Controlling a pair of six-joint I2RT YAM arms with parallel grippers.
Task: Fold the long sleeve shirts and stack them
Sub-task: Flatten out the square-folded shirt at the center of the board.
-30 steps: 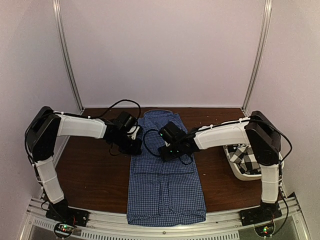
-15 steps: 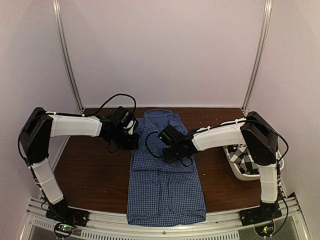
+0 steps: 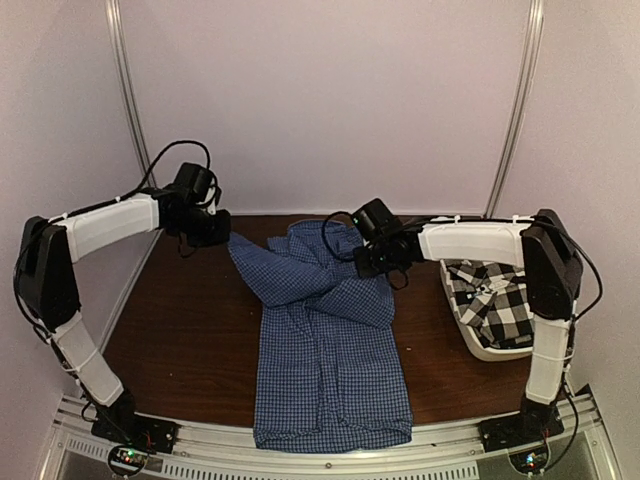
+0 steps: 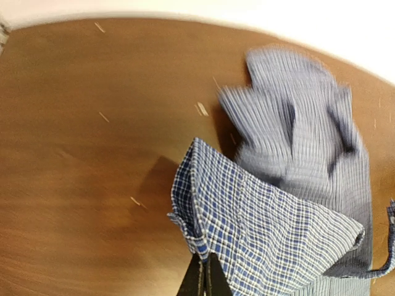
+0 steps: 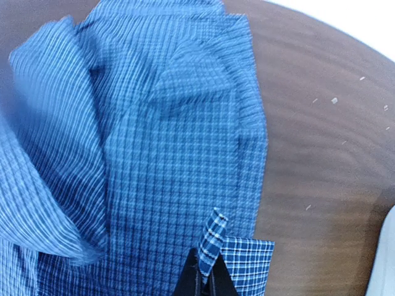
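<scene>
A blue gingham long sleeve shirt (image 3: 330, 370) lies lengthwise down the middle of the brown table, hem toward the near edge. Its upper part is bunched and pulled outward on both sides. My left gripper (image 3: 222, 232) is raised at the back left, shut on a seamed edge of the blue shirt (image 4: 271, 228), and the cloth stretches from it down to the body. The left gripper (image 4: 204, 274) shows its fingers pressed together on the seamed edge. My right gripper (image 3: 368, 265) is shut on a cuff fold (image 5: 213, 237) over the blue shirt (image 5: 173, 154). A black-and-white checked shirt (image 3: 498, 300) lies crumpled at the right.
The checked shirt sits in a white tub (image 3: 485, 350) at the table's right edge, under the right arm. Bare brown table (image 3: 180, 330) shows left of the shirt. White walls and two metal uprights (image 3: 130, 130) close in the back. Cables loop off both wrists.
My right gripper shut on the cuff and lifted it back and to the right. The left arm swung up and far to the back left, drawing its shirt edge out with it.
</scene>
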